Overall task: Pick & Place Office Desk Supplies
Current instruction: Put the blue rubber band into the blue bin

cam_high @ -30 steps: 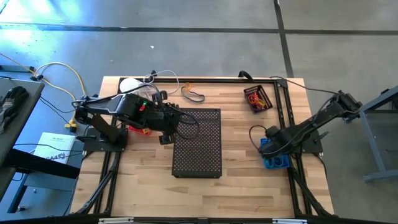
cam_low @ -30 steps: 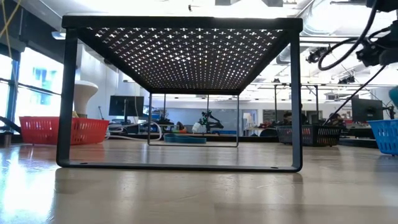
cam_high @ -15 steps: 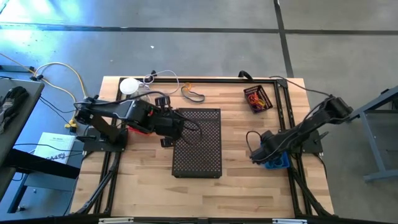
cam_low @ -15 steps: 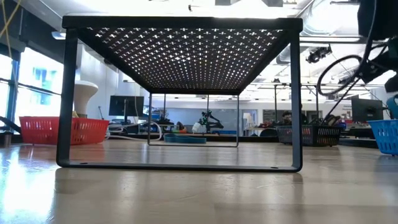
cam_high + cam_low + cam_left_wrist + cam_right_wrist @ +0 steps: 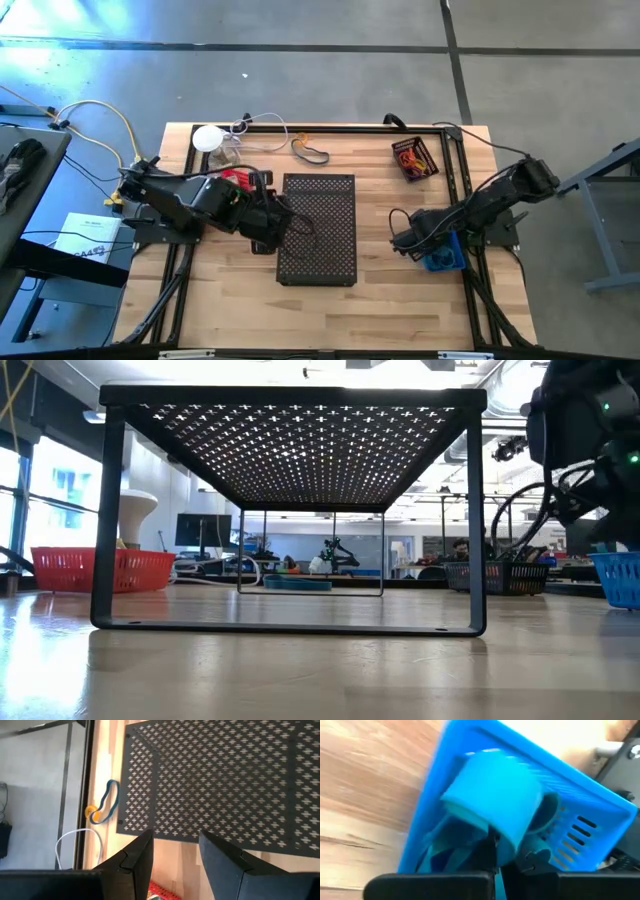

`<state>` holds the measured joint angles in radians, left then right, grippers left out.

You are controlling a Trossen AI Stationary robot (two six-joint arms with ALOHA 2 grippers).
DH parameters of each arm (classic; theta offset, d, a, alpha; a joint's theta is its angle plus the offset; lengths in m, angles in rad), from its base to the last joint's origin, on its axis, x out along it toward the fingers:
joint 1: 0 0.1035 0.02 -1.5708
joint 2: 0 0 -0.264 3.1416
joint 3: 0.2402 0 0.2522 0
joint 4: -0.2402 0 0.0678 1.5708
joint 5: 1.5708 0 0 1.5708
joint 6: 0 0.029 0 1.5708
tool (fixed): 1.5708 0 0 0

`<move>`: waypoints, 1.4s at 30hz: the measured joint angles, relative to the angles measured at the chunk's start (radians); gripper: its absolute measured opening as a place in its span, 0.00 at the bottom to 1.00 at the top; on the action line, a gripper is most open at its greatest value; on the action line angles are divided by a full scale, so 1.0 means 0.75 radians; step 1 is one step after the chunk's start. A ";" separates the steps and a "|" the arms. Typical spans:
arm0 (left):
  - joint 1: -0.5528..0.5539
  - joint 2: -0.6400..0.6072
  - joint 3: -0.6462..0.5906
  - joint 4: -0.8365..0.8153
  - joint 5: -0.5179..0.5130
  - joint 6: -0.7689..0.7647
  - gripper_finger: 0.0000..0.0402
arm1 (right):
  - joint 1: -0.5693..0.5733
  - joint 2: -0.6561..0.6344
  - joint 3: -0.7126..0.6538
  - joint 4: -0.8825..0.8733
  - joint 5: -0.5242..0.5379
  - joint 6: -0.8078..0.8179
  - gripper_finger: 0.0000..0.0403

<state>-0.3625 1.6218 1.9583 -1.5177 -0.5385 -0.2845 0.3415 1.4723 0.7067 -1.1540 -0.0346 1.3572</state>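
My right gripper [image 5: 400, 240] is clenched w/ no gap between the fingers, reaching down into the blue basket [image 5: 443, 258] at the table's right edge. In the right wrist view that basket [image 5: 530, 815] fills the pic: light-blue roll-shaped thing [image 5: 492, 802] sits in it, blurred, can't say what it is. Whether the fingers pinch anything there I can't tell; their tips are lost against the blue.

My left gripper [image 5: 262, 232] has jaws parted, nothing between them, at the left edge of the black perforated stand [image 5: 318, 228]. Left wrist view shows both fingers [image 5: 135, 857] with their tips at the edge of the stand's mesh top [image 5: 220, 775].

Red basket [image 5: 232, 180] is mostly hidden under my left arm; contents not visible. In the low view it [image 5: 100, 568] shows far left, inside unreadable.

Farther back: the supplies. A blue-grey band w/ a yellow bit [image 5: 310, 150] lies on the wood just behind the stand, also seen from the left wrist [image 5: 104, 807]. At the back right, a dark tray [image 5: 415, 158] holds red & orange loops [image 5: 408, 155], too small to count. White round disc [image 5: 206, 138] w/ cords sits at the back left corner.

Low view: my right arm [image 5: 585, 450] is cut off at the pic's edge, gripper not seen there.
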 joint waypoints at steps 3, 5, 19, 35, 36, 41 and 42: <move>-0.030 0.000 0.000 0.000 0.000 -0.002 0.37 | -0.012 -0.002 -0.023 -0.006 -0.003 -0.001 0.01; -0.047 0.000 0.000 0.000 0.000 -0.003 0.37 | -0.011 -0.001 -0.024 -0.007 0.003 0.000 0.01; -0.072 0.000 0.000 0.003 -0.002 -0.028 0.37 | -0.011 -0.002 0.084 -0.245 -0.102 -0.065 0.33; -0.069 -0.001 0.000 0.010 0.153 0.031 0.37 | -0.011 -0.023 0.423 -0.553 -0.025 -0.112 0.41; -0.068 -0.001 0.000 0.010 0.170 0.044 0.37 | -0.011 -0.026 0.437 -0.555 -0.029 -0.105 0.41; -0.065 -0.001 0.000 0.004 0.173 0.077 0.37 | -0.011 -0.024 0.443 -0.555 -0.094 -0.140 0.41; -0.065 -0.001 0.000 -0.004 0.171 0.089 0.37 | -0.011 -0.025 0.443 -0.557 -0.074 -0.149 0.41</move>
<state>-0.4114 1.6215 1.9583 -1.5206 -0.4102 -0.2176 0.3330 1.4539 1.0389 -1.5719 -0.0900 1.2455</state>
